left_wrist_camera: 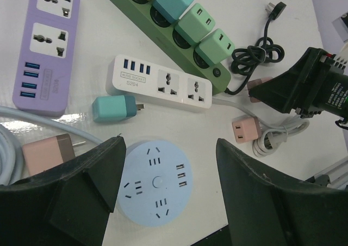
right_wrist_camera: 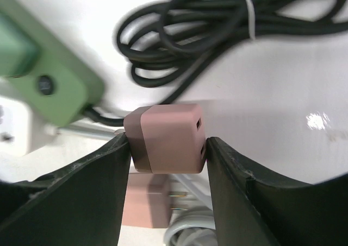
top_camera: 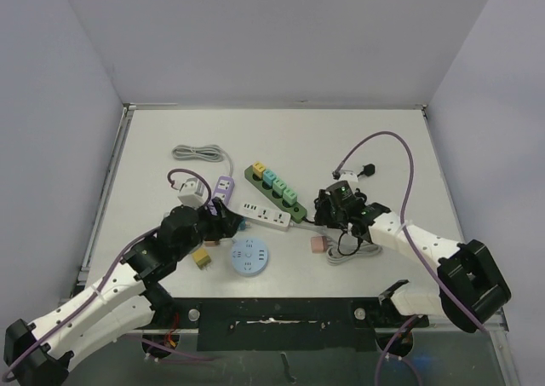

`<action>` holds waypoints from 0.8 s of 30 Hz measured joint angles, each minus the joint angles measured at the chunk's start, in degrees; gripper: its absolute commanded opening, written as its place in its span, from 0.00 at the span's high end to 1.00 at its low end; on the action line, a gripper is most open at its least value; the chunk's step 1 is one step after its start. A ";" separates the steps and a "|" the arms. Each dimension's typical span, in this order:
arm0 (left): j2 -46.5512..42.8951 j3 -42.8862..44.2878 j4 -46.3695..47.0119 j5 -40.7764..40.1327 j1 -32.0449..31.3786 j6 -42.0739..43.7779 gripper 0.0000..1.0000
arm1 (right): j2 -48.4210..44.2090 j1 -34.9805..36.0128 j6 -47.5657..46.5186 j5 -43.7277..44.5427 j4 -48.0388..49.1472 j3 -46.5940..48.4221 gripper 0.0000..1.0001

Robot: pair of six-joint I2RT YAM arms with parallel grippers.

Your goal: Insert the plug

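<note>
My right gripper (right_wrist_camera: pixel 167 148) is shut on a pink cube plug (right_wrist_camera: pixel 166 137), its pads on two opposite sides, and holds it above the table. It hangs just right of the white power strip (top_camera: pixel 264 216) and the green power strip (top_camera: pixel 272 187), which carries several green and teal plugs. In the top view my right gripper (top_camera: pixel 335 209) hides the cube. My left gripper (left_wrist_camera: pixel 168 164) is open and empty over the blue round socket hub (left_wrist_camera: pixel 155 181), near the white strip's (left_wrist_camera: pixel 163 83) left end. A teal plug (left_wrist_camera: pixel 114 108) lies loose beside it.
A purple strip (left_wrist_camera: pixel 46 45) lies at the left. A second pink plug (left_wrist_camera: pixel 246 131) with a coiled white cable (top_camera: pixel 353 251) lies under my right gripper. A black coiled cable (right_wrist_camera: pixel 206 34), a yellow plug (top_camera: pixel 202 258) and a grey cable (top_camera: pixel 197 152) lie around.
</note>
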 measured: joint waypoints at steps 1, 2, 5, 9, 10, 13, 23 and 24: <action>0.68 -0.33 0.98 0.44 0.00 -0.48 0.34 | -1.11 0.39 -1.38 -1.20 1.16 0.00 0.62; 1.53 -0.68 2.34 0.96 0.00 -1.07 0.33 | -1.99 0.85 -2.49 -2.60 2.23 0.09 0.62; 4.35 -1.36 6.62 2.38 0.00 -2.95 0.33 | -3.06 2.51 -5.40 -7.96 5.70 1.07 0.61; 7.74 -1.77 12.35 3.78 0.11 -5.84 0.33 | -3.06 5.77 -8.96 -15.45 10.93 2.47 0.61; 8.39 -1.90 14.23 4.22 0.31 -6.86 0.33 | -3.06 6.54 -9.81 -17.18 12.37 2.56 0.60; 9.66 -2.64 19.50 5.57 1.62 -9.77 0.33 | -2.93 8.68 -13.27 -23.63 17.27 2.58 0.59; 16.13 -5.09 30.34 17.42 8.07 -16.68 0.33 | 0.79 10.88 -21.24 -39.28 26.45 5.25 0.57; 16.61 -5.09 30.73 18.53 8.20 -16.85 0.33 | 1.79 10.95 -21.79 -40.15 26.51 6.10 0.57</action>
